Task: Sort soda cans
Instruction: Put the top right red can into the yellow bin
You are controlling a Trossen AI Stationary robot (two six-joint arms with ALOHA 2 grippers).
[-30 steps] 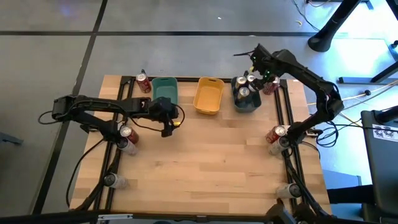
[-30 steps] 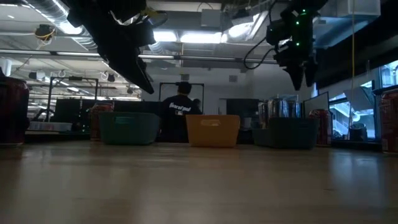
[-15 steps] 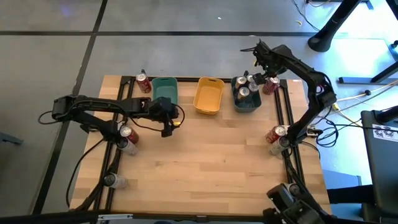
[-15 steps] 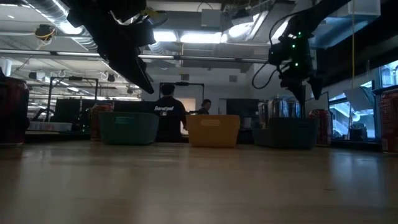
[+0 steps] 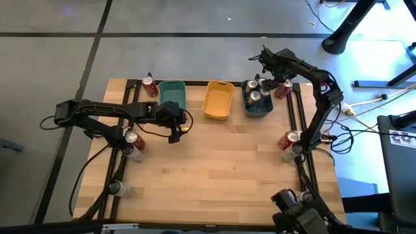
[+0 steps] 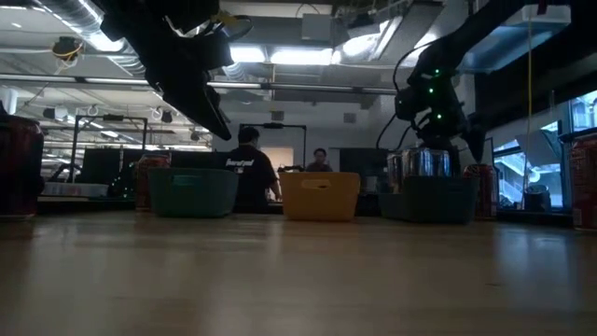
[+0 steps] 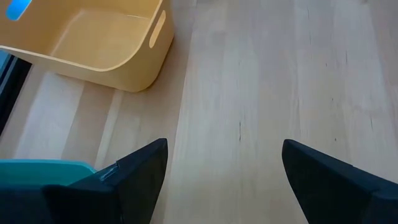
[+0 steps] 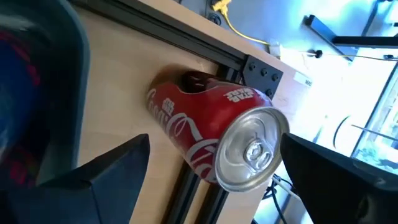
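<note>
A red soda can (image 8: 211, 140) stands at the table's far right corner, against a black rail and just right of the grey bin (image 5: 257, 107). My right gripper (image 8: 214, 142) hangs open above it, a finger on either side, touching nothing; in the high view this right gripper (image 5: 278, 78) shows over that red can (image 5: 283, 90). Several cans (image 5: 255, 91) stand in the grey bin. My left gripper (image 7: 224, 148) hangs open over bare wood, near the teal bin (image 5: 173, 94) and yellow bin (image 5: 218, 99).
Other cans stand along the rails: red ones at the far left (image 5: 150, 86), left (image 5: 133, 139) and right (image 5: 288, 140), silver ones near left (image 5: 117, 188) and near right (image 5: 299, 198). The wood in the middle is bare. People stand in the room behind.
My right gripper has come down from above the grey bin toward the red can at the far right corner, rolling as it sank, and it has stayed open. The cans and bins have not moved.
</note>
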